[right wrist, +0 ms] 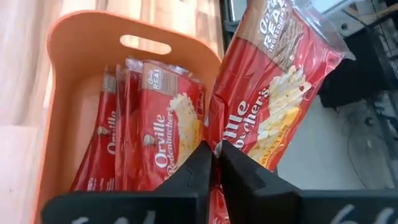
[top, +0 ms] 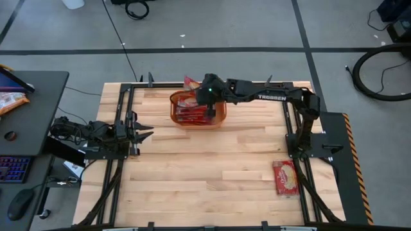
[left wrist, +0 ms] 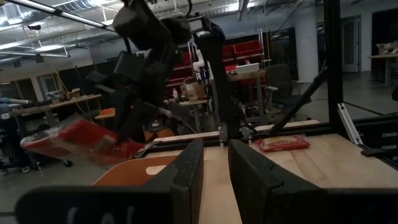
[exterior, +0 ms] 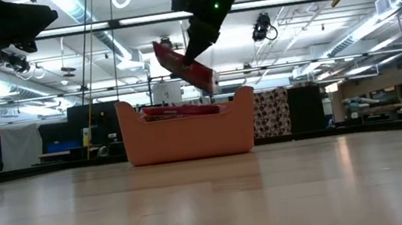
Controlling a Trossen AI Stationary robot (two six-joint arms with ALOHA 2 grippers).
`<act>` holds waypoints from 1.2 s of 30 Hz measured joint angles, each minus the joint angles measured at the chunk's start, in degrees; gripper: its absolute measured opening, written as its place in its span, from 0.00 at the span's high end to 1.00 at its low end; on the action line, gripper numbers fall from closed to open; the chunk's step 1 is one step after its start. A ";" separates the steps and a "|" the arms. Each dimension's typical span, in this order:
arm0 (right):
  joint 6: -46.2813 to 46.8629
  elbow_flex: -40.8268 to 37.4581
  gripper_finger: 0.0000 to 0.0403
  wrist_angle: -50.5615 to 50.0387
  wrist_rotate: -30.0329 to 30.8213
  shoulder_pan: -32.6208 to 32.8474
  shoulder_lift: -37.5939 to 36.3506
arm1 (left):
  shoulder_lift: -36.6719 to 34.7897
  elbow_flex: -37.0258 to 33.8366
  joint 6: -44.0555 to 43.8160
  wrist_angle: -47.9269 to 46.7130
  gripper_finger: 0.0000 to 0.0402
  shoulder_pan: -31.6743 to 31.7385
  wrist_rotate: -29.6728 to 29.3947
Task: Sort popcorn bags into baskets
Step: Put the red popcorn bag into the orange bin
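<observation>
The orange basket [top: 218,117] [exterior: 188,134] stands at the far middle of the table, with several red popcorn bags [right wrist: 158,143] on edge inside it. My right gripper [top: 209,97] [right wrist: 215,163] hangs over the basket's far rim, shut on another red popcorn bag [top: 191,82] [exterior: 183,66]. One more red bag [top: 286,176] [left wrist: 283,143] lies flat near the table's right edge. My left gripper [top: 145,131] [left wrist: 215,167] waits at the table's left side, narrowly open and holding nothing. My right gripper pinches the red bag between its two fingers at one end's edge [right wrist: 222,144], near a corner. The fingers come from above, slanting down. The bag is lifted clear and tilted, above the basket's far rim, its free end [exterior: 159,49] pointing up and away.
A dark frame rail [top: 212,84] runs along the table's far edge, and side rails run down both sides. A desk with a keyboard and mouse [top: 19,170] stands left of the table. Bare wood [top: 205,173] spreads across the near half.
</observation>
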 joint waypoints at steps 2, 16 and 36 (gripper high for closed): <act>-1.01 -1.80 0.90 1.41 -0.44 -0.59 -0.04 | 0.00 0.00 0.01 0.00 0.80 -0.01 -0.01; 7.54 -4.32 0.60 -2.40 6.72 2.90 -0.19 | 0.00 0.00 0.02 -0.40 0.80 0.00 0.00; 99.25 -6.21 0.54 -43.62 -5.49 33.24 -0.35 | 0.00 0.00 0.00 -0.50 0.80 0.01 -0.02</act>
